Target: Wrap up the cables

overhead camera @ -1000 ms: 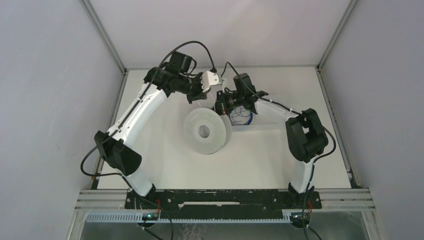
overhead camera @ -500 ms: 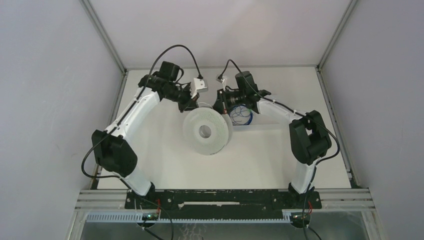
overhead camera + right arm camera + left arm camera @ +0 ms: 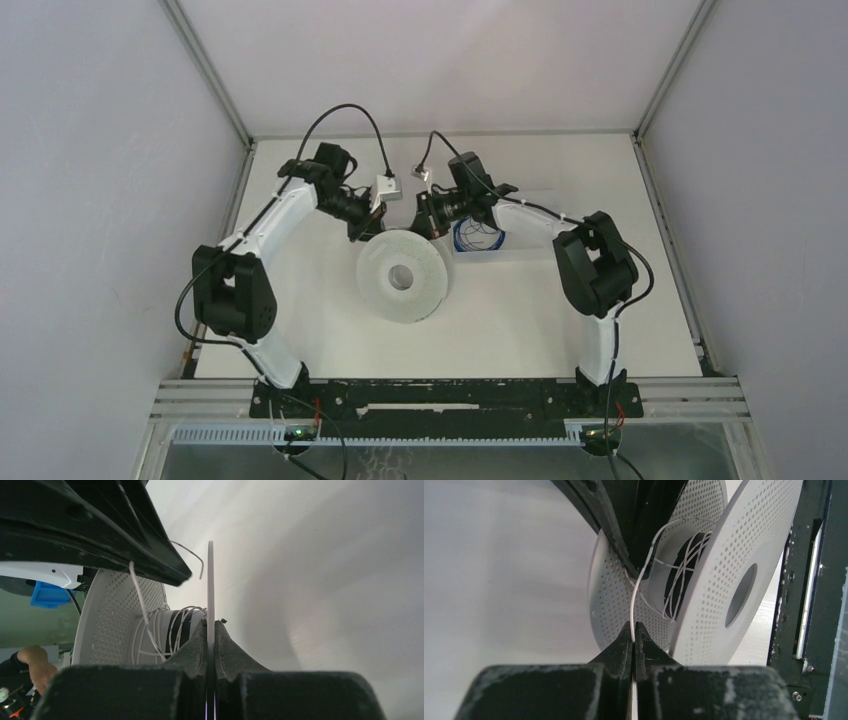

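Note:
A white perforated spool (image 3: 402, 277) stands tilted at mid-table between both arms. Thin pale cables (image 3: 684, 575) lie in loose loops round its dark hub. One strand (image 3: 636, 595) runs from the hub down into my left gripper (image 3: 633, 630), which is shut on it, just at the spool's far left rim (image 3: 368, 228). My right gripper (image 3: 210, 625) is shut on the thin edge of one spool flange (image 3: 210, 580), at the spool's far right rim (image 3: 428, 222). The wound cable loops (image 3: 165, 630) show beside the right fingers, and a loose cable end curls above the flange.
A small coil of blue and white wire (image 3: 478, 237) lies in an open white box behind the spool, under the right forearm. Grey walls close in the table on three sides. A person's hand (image 3: 30, 657) shows far off in the right wrist view.
Both grippers and the spool have shifted left and a little nearer. The left gripper has swung from behind the spool down to its far left rim, still holding the strand.

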{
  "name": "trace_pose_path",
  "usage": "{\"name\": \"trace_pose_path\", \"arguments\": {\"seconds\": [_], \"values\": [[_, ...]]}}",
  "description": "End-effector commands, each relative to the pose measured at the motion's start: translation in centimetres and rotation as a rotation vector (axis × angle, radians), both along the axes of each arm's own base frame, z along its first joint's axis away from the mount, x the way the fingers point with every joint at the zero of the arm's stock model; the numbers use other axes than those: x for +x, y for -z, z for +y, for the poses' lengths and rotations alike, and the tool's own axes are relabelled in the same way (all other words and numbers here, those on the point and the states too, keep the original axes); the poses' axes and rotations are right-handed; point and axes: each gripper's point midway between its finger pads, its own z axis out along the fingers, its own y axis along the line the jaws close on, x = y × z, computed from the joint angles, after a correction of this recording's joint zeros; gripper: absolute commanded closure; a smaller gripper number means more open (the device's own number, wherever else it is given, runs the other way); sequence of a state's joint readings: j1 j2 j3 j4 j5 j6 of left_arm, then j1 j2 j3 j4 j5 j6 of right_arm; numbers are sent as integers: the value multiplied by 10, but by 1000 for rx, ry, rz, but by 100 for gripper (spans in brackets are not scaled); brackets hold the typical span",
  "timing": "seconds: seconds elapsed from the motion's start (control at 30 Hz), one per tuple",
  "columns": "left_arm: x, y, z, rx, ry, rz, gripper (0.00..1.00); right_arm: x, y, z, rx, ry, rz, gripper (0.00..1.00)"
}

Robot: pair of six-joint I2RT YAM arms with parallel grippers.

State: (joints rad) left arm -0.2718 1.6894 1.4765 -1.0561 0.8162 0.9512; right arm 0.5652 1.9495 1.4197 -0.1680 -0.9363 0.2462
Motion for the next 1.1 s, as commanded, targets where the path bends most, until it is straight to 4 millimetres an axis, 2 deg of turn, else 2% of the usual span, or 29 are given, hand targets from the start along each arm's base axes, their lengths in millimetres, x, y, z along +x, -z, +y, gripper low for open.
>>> {"name": "trace_pose_path", "arguments": {"seconds": [0.0,0.4,0.67,0.87,1.07], "values": [[-17,18,2,-16,35,79,98,13,-27,21,76,-39,-83,100],[-22,59,18,19,-5,96,90,39,15,47,63,-43,10,100],[-13,80,21,59,-28,135,89,58,44,58,30,-51,19,100],[-6,92,29,106,-74,197,89,77,62,59,10,-46,13,100],[1,103,34,135,-105,251,89,96,77,57,-7,-33,10,87]]}}
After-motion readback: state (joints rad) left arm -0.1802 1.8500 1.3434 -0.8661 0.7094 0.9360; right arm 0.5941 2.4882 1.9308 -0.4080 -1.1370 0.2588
